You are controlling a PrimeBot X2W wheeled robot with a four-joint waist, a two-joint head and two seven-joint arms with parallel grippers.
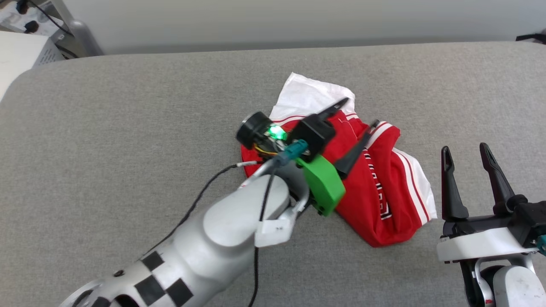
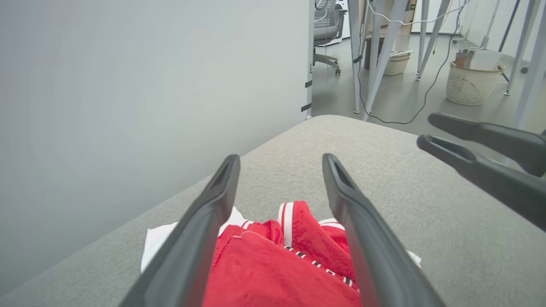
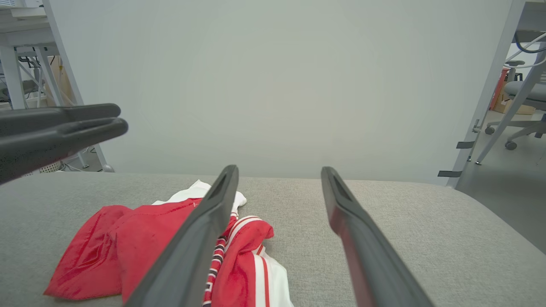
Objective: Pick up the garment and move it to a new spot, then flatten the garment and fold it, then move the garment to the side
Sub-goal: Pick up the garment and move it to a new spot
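Observation:
The garment (image 1: 375,192), a red shirt with white sleeves and striped trim, lies crumpled in a heap on the grey table (image 1: 128,128). My left gripper (image 1: 360,113) hovers well above it, open, with nothing between its fingers. In the left wrist view the garment (image 2: 273,268) lies below and between the spread fingers (image 2: 213,204). My right gripper (image 1: 467,149) stands open to the right of the heap, apart from it. The right wrist view shows the garment (image 3: 140,243) to the left of its fingers (image 3: 341,204), and the left gripper's fingers (image 3: 64,123) high at the left.
The grey padded table runs wide on every side of the heap; its far edge meets a pale wall (image 1: 298,21). A white box and cables (image 1: 25,42) sit off the far left corner. Beyond the table's end are a basket (image 2: 471,83), chair and frame legs.

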